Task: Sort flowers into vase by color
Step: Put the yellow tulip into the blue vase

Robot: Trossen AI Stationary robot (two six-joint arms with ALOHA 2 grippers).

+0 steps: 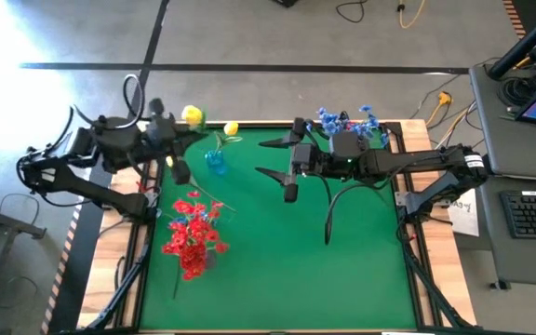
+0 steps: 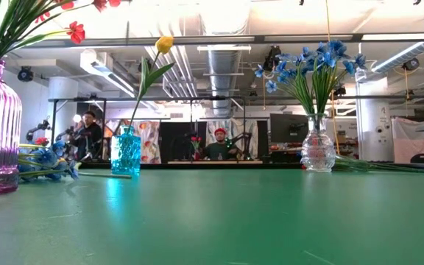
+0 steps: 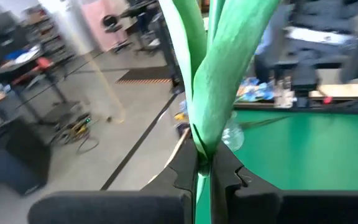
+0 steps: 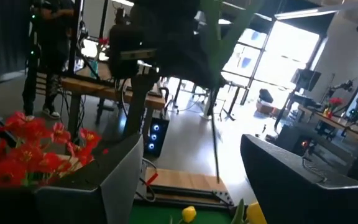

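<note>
Left gripper point(image 3: 205, 171) near the table's far-left corner, fingers pinching a yellow flower point(image 1: 193, 114) by its stem. Right gripper point(image 1: 289, 170) idle mid-table, fingers spread. Next, probably: lowering the stem into the blue vase point(image 1: 215, 161) beside another yellow bloom.

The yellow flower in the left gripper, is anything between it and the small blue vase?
Nothing visible blocks it. The left gripper is shut on the yellow flower, near the table's far edge. The blue vase stands just beside it, already holding one yellow flower. The right gripper hangs open farther right, clear of the path.
</note>
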